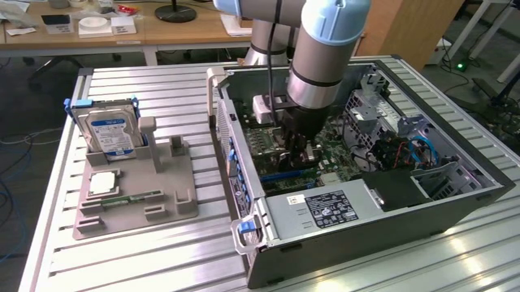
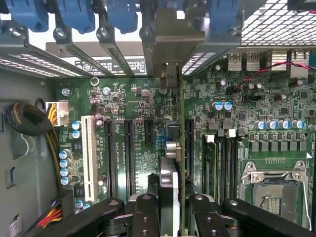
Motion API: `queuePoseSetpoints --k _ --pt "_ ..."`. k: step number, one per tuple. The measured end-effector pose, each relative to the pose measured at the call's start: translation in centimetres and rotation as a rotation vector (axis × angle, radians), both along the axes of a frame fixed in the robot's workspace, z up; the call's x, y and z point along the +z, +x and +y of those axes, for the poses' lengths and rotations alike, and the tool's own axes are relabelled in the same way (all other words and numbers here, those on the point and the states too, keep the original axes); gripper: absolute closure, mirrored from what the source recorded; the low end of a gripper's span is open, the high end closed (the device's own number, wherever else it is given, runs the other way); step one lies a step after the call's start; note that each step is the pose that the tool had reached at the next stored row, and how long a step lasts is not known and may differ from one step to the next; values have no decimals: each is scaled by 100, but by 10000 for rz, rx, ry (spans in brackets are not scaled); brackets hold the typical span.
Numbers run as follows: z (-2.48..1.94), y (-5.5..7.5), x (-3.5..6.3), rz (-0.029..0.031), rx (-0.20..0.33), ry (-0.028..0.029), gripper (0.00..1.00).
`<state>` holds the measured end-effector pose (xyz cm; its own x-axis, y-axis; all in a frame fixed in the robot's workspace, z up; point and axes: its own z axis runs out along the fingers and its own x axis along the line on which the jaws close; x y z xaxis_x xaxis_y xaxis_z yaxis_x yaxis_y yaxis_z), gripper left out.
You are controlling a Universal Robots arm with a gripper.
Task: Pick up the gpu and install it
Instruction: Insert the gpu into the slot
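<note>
My gripper (image 2: 170, 217) is closed partway on the gpu (image 2: 168, 180). It pinches the card's two flat faces, so the card hangs edge-down over the motherboard (image 2: 128, 108) inside the open computer case (image 1: 390, 207). I judge it is held upright like this because a slot takes it edge first. Its silver bracket (image 2: 170, 39) lies up against the case's rear openings. The card hides its own lower edge, so it may or may not be touching a slot.
</note>
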<state>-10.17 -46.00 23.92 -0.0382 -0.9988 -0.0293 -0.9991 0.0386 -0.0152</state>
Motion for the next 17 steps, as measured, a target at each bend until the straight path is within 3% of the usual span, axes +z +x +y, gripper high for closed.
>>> queuePoseSetpoints --k 17 --pt "0 -16 -38 11 0 2 72"
